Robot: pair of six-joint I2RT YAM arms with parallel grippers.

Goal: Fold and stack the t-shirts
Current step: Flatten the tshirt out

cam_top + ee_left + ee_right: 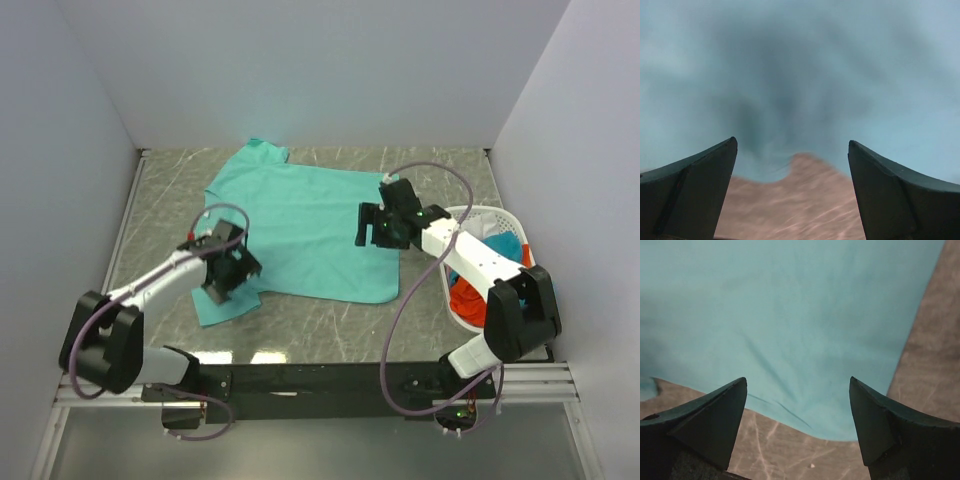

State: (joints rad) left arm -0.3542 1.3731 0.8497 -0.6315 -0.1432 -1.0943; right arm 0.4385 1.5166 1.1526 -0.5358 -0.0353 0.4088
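A teal-green t-shirt (310, 220) lies spread flat on the marbled table, collar toward the left. My left gripper (226, 272) hovers over its near-left sleeve. In the left wrist view this gripper (792, 142) is open, with blurred teal cloth (790, 75) and bare table under it and nothing between the fingers. My right gripper (376, 228) is over the shirt's right edge. The right wrist view shows that gripper (797, 380) open above the cloth's edge (790, 315), holding nothing. More t-shirts, one orange-red (465, 300) and one blue-teal (505, 245), sit in the basket.
A white lattice laundry basket (490, 211) stands at the right edge of the table, beside the right arm. White walls close in the back and both sides. Purple cables loop off both arms. Bare table (330, 320) shows in front of the shirt.
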